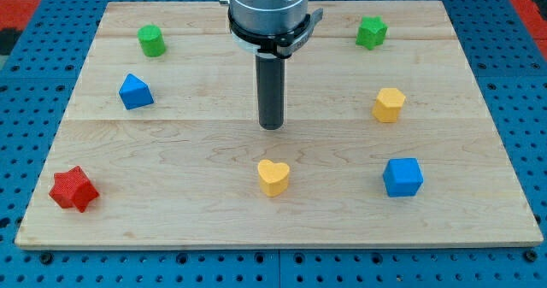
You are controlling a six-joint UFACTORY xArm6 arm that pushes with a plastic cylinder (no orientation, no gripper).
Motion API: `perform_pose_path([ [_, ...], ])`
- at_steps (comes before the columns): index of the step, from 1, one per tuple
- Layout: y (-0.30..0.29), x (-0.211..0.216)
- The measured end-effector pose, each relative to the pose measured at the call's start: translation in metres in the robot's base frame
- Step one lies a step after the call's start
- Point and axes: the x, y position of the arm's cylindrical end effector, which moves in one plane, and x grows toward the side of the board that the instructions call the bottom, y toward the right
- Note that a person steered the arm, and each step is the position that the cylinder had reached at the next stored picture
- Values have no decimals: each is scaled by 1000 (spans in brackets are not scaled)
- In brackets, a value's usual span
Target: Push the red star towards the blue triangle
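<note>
Down at the near edge of the desk [171, 228], at about 8 o'clock from centre, sits the red star [72, 189], tucked into the view's bottom-left corner. Up from it, at roughly 10 o'clock, the blue triangle [135, 91] waits, well apart from the star. My tip [271, 126] stands near the middle of the desk, touching no block. No pincer on this arm, just the dark rod, so nothing to call apart or together. Right below my tip, at 6 o'clock, is the yellow heart [273, 177], near but clear of it. Over at 4 o'clock, the blue cube [402, 176]. At 3 o'clock, a yellow block [388, 104], its shape hard to call. Up at 1 o'clock, the green star [371, 32]. And at 11 o'clock, a green block [151, 40], just above the triangle.
</note>
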Motion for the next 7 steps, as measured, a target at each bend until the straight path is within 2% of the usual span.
perform_pose_path([
  [2, -106, 24],
  [3, -185, 7],
  [4, -296, 44],
  [6, -268, 144],
  [7, -239, 112],
])
